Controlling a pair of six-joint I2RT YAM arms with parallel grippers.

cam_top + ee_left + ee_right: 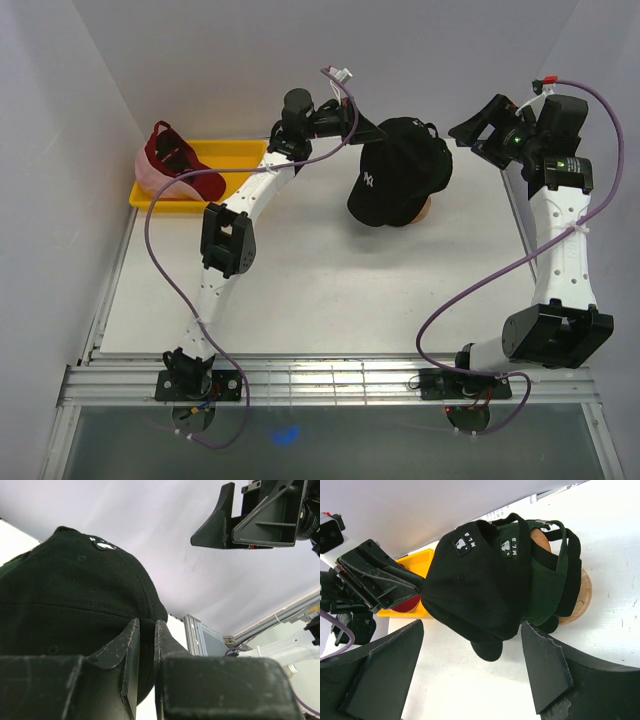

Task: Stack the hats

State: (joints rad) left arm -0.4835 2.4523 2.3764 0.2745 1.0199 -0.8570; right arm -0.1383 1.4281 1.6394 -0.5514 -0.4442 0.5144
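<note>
L gripper (146, 630) jaws stood narrow, pinching black cap (75, 595) seated over green cap (545, 585). R gripper (472, 630) jaws were wide, empty. Next prob.: release, fetch red cap (205, 185) left of L jaws.

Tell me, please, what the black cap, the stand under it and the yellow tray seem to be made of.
The black cap looks like soft matte fabric, with stitched seams and creases. The stand seems wood: smooth, tan, slight sheen. The yellow tray is probably plastic: uniform bright colour, moulded rim.
</note>
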